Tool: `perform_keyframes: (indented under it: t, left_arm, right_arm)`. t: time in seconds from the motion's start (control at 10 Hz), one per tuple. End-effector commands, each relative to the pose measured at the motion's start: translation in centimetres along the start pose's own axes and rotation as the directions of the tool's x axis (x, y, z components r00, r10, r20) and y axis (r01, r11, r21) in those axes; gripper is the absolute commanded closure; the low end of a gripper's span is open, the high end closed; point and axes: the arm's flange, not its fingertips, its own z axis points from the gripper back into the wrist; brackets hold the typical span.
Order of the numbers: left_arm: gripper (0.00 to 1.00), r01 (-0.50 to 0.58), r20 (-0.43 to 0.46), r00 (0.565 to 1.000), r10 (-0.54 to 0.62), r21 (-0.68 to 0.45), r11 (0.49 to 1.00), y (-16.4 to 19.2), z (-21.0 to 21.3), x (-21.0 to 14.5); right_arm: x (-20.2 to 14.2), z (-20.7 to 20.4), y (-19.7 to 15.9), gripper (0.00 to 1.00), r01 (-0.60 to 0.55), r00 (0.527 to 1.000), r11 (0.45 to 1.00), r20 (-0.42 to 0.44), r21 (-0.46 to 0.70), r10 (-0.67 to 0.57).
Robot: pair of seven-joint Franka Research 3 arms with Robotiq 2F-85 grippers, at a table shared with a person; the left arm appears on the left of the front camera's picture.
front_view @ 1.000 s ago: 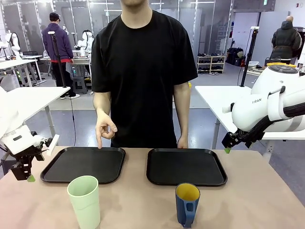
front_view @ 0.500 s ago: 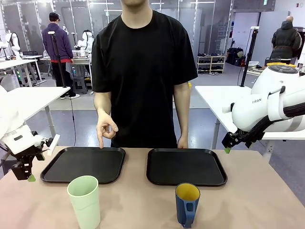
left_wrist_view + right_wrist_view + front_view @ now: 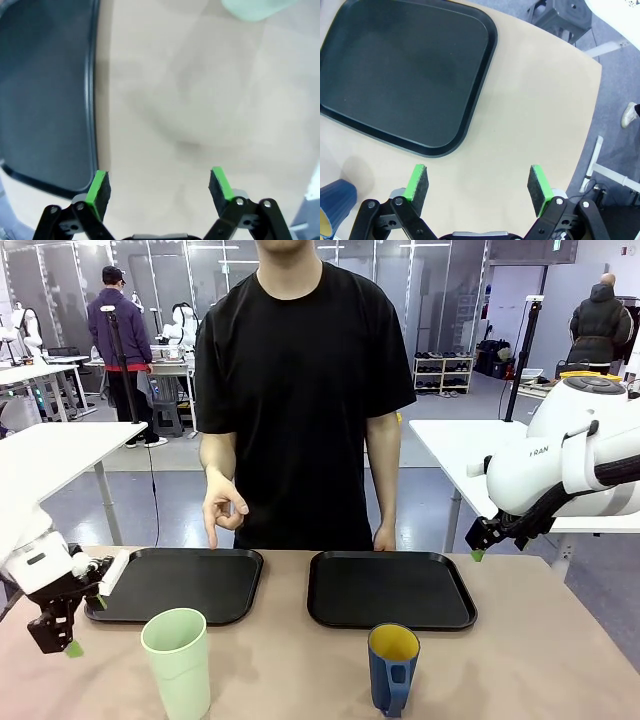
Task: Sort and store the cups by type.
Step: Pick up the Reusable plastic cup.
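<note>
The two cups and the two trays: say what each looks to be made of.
The green tumbler looks like plastic: pale mint, evenly dull, no glints. The blue mug is probably glazed ceramic, though coated plastic is possible: dark blue outside, yellow inside, a soft sheen on the handle. The left tray and the right tray look like moulded plastic: black, matte, rounded raised rims.

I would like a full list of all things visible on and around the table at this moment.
table: one, beige, under everything.
left tray: one, black, far half, left.
right tray: one, black, far half, right.
tumbler: one, pale mint green, near edge, before the left tray.
mug: one, dark blue, yellow inside, before the right tray.
person: one, black T-shirt, far side; hand points down at the left tray.
left gripper: black, green pads, open, beside the left tray.
right gripper: same colours, open, right of the right tray.
</note>
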Motion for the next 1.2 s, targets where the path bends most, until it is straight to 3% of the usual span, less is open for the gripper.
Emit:
perform_keyframes:
  t: [0.0, 0.3, 0.9, 1.1]
  left_arm:
    - [0.00, 0.059, 0.169, 0.984, -0.062, 0.024, 0.998, -1.9, -1.6, -1.6]
    - [0.00, 0.090, 0.415, 0.905, -0.090, 0.018, 0.996, -2.5, -4.3, -1.8]
    - [0.00, 0.129, 0.649, 0.758, -0.059, -0.060, 0.990, -2.8, -8.3, -0.1]
    - [0.00, 0.137, 0.728, 0.683, -0.053, -0.056, 0.989, -2.7, -8.8, 0.4]
  right_arm:
    - [-0.1, 0.1, -0.1, 0.00, 0.004, 1.000, 1.000, 0.007, -0.002, -0.004]
    - [-0.1, 0.1, -0.1, 0.00, 0.004, 1.000, 1.000, 0.007, -0.002, -0.004]
    - [-0.1, 0.1, -0.1, 0.00, 0.004, 1.000, 1.000, 0.007, -0.002, -0.004]
    - [-0.1, 0.1, -0.1, 0.00, 0.004, 1.000, 1.000, 0.007, -0.002, -0.004]
